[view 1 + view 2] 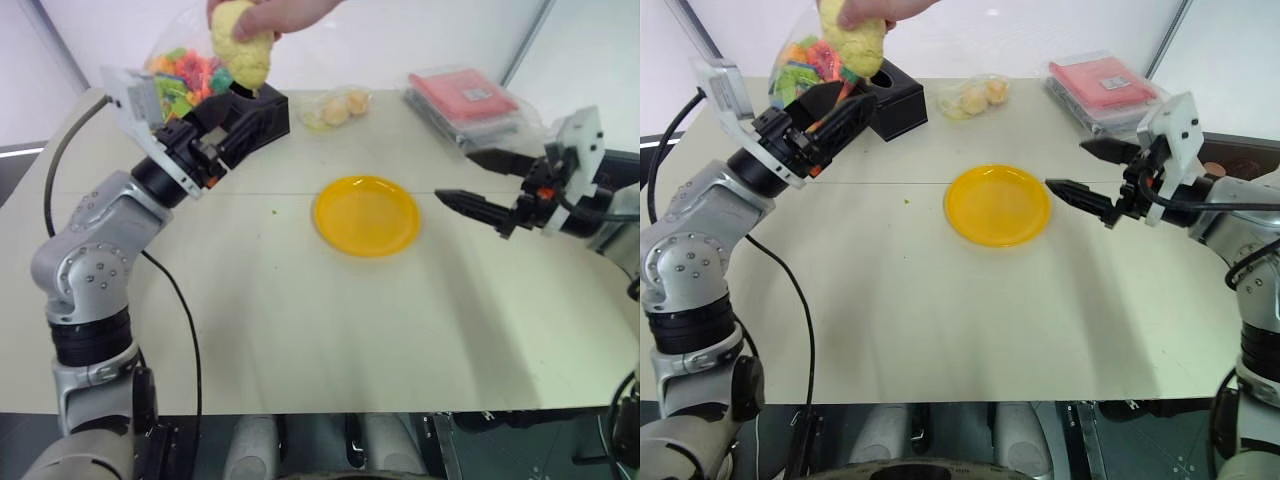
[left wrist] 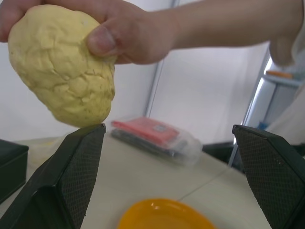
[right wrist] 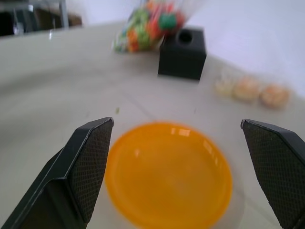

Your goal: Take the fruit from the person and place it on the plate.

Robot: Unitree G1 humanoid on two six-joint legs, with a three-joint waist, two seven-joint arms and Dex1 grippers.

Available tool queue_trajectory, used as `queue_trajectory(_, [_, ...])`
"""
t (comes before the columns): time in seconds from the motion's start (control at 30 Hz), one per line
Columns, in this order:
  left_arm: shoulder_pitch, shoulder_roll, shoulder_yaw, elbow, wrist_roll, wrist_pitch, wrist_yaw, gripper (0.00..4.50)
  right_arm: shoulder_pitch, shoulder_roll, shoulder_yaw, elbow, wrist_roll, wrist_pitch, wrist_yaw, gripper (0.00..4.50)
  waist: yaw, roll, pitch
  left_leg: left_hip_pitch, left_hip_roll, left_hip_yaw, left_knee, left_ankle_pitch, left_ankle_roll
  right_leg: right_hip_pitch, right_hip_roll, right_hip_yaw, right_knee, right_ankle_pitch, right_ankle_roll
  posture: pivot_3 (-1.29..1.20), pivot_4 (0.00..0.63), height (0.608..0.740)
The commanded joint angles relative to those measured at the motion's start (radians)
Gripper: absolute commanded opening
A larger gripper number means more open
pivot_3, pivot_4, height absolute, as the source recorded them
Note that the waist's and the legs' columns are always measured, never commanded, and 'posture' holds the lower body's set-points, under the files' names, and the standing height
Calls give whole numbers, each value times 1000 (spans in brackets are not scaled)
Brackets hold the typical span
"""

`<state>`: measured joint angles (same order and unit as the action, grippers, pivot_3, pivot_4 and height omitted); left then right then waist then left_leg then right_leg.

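A person's hand (image 1: 275, 15) holds the pale yellow, bumpy fruit (image 1: 243, 50) above the table's far left. My left gripper (image 2: 167, 129) is open just below the fruit, and one fingertip (image 2: 93, 136) is close under its lower end; I cannot tell if they touch. The yellow-orange plate (image 1: 366, 215) lies empty at mid-table. My right gripper (image 1: 1067, 165) is open and level, hovering just right of the plate and pointing at it, with nothing between its fingers.
A black box (image 1: 902, 98) and a bag of colourful pieces (image 1: 185, 75) stand at the far left behind my left gripper. A clear bag of small yellowish fruits (image 1: 338, 108) lies behind the plate. A red pack in plastic (image 1: 465, 100) sits far right.
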<state>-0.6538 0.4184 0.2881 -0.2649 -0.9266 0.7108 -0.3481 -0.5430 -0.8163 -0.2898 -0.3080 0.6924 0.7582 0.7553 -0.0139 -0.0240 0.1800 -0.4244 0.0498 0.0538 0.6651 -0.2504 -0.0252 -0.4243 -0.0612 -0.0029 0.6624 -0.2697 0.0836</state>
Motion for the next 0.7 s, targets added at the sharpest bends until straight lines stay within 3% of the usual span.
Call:
queue_trajectory(0.03, [-10,-12,1,13,23,-33,12,4500,-42,25,6,-35,17,-8,-37,4381,2,0,0,0,0,-1,0,0,0,0,0,0,0,0,0,0,150,731])
queue_trajectory(0.7, [-114,-75,-55,169,247,-206,18,4500,-36,58,31,-86,101,23,-22,4381,23,0,0,-1,-1,0,1,0,0,0,0,0,0,0,0,0,150,731])
